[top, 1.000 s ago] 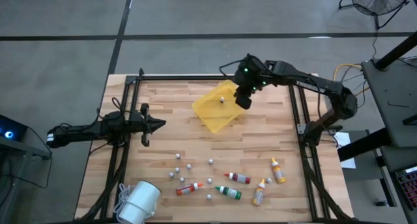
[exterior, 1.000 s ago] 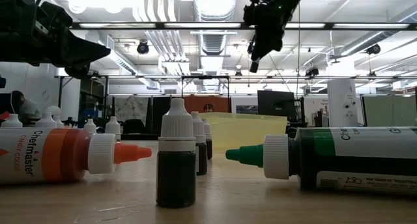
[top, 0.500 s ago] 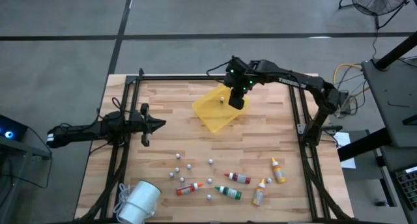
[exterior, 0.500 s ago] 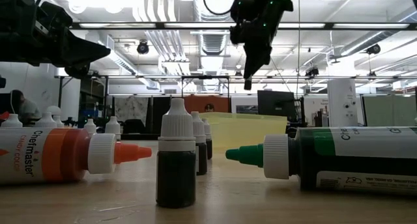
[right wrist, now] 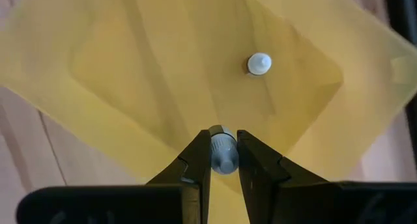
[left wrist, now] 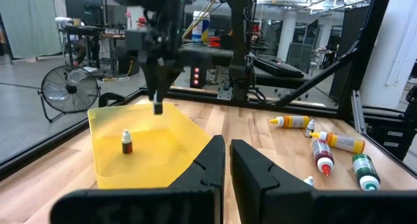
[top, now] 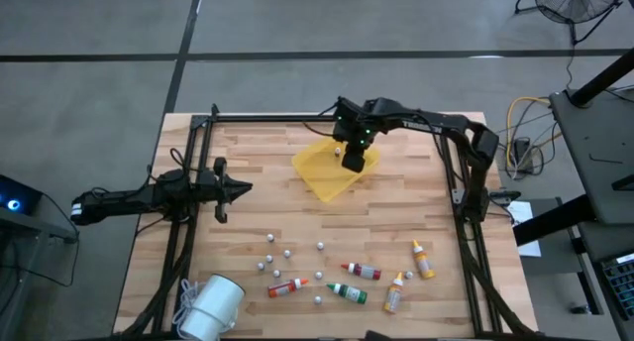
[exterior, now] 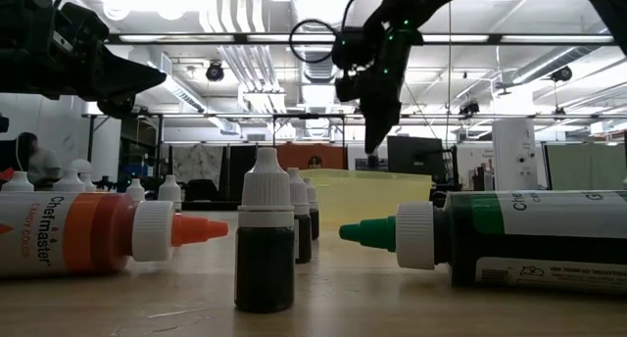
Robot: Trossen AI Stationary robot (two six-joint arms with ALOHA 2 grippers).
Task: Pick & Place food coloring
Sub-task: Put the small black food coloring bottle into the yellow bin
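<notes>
My right gripper [top: 349, 163] hangs over the yellow tray [top: 322, 172] at the far middle of the table, shut on a tiny white-capped bottle [right wrist: 223, 152]. A second such bottle [right wrist: 259, 63] stands upright on the tray's floor. The food coloring bottles with coloured caps lie on their sides near the front edge: red [top: 364, 272], green [top: 349, 293] and yellow [top: 423, 260]. My left gripper [top: 248, 188] waits shut and level at the table's left. My right gripper pinches the tiny bottle's white cap [right wrist: 223, 144] between its two fingers [right wrist: 195, 160]. The fingers come from above, pointing steeply down. The bottle hangs below them, lifted clear over the tray; its body is hidden under the cap.
Several small white-capped dark bottles [top: 269, 257] stand upright among the coloured ones near the front. A white roll [top: 210, 309] lies at the near left corner. A black frame [top: 297, 118] borders the wooden table. Bare wood lies between the tray and the bottles.
My right gripper has come down and gone toward the table's left, from over the tray's right part to over its middle. It has tipped more steeply downward and stayed shut on the tiny bottle.
</notes>
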